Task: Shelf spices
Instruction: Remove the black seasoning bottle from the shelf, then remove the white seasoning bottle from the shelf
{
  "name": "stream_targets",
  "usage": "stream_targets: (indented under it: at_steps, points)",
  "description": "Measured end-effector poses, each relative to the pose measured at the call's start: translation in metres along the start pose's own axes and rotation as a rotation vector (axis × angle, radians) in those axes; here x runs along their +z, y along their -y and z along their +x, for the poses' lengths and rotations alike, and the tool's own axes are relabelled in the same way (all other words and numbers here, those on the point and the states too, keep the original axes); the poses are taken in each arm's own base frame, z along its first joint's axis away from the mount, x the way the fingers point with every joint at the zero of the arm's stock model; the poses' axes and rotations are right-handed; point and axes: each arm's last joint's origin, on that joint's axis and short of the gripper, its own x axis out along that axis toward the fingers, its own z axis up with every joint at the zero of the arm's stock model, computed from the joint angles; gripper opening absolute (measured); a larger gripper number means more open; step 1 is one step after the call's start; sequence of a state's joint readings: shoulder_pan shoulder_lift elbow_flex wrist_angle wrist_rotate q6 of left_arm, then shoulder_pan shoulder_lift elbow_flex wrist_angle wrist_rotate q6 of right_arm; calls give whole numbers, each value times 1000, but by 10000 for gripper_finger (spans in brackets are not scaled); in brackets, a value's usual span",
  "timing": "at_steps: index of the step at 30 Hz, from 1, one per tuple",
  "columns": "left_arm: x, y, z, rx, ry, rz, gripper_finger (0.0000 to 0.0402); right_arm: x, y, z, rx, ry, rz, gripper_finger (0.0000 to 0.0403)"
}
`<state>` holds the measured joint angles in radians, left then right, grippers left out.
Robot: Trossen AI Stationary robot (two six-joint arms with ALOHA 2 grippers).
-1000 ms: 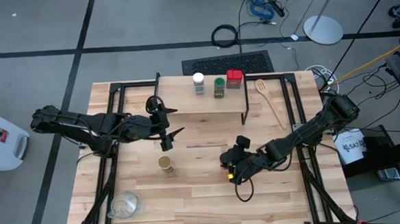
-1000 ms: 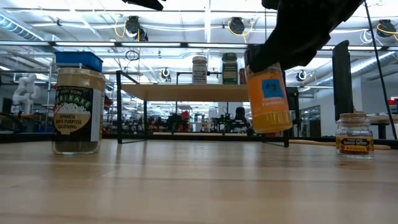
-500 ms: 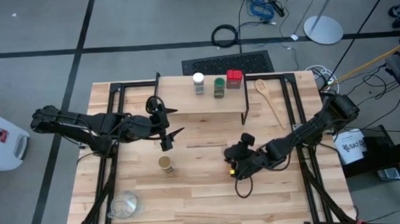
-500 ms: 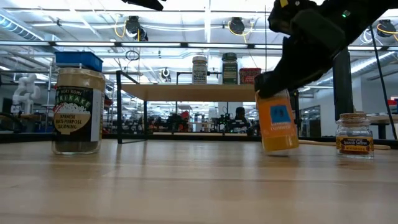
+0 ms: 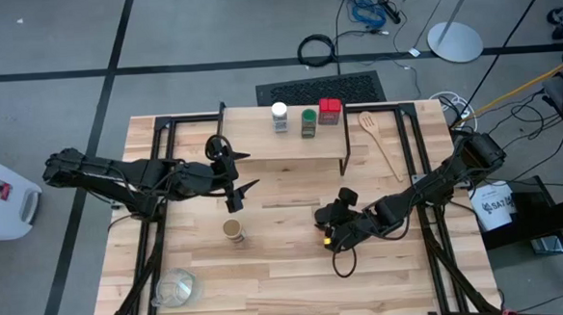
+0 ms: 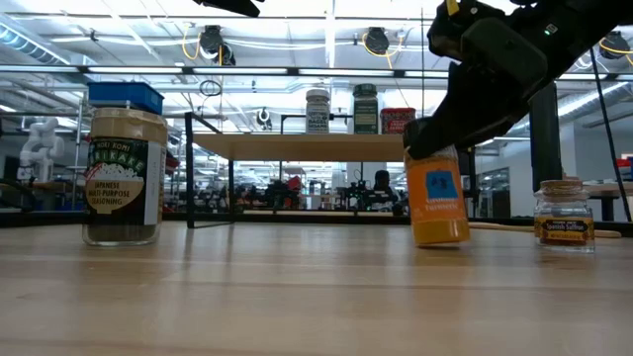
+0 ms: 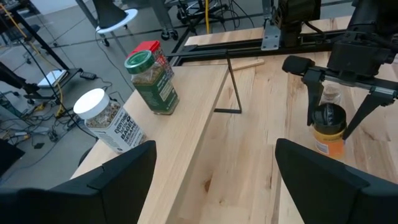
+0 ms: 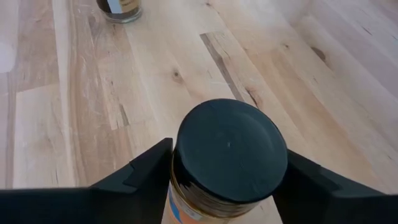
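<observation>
a wooden spoon [image 5: 380,144] and clear glass bowl [image 5: 175,288] lie well apart.
</observation>
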<state>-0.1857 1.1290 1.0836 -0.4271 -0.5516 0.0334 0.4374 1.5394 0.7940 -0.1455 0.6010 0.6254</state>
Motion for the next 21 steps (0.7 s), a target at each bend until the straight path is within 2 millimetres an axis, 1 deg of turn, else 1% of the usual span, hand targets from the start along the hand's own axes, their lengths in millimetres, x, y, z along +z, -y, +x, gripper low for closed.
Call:
stream_targets:
  at_steps: [5,8,12,21]
  points:
    - [0,0,0,0,0,0,338,0,0,0,1,1,8,272]
    - [0,0,0,0,0,0,338,0,0,0,1,1,-1,287]
    - [0,0,0,0,0,0,338,2,0,-3,10,10,-6,291]
    - [0,0,0,0,3,-2,338,18,5,-23,56,73,12,292]
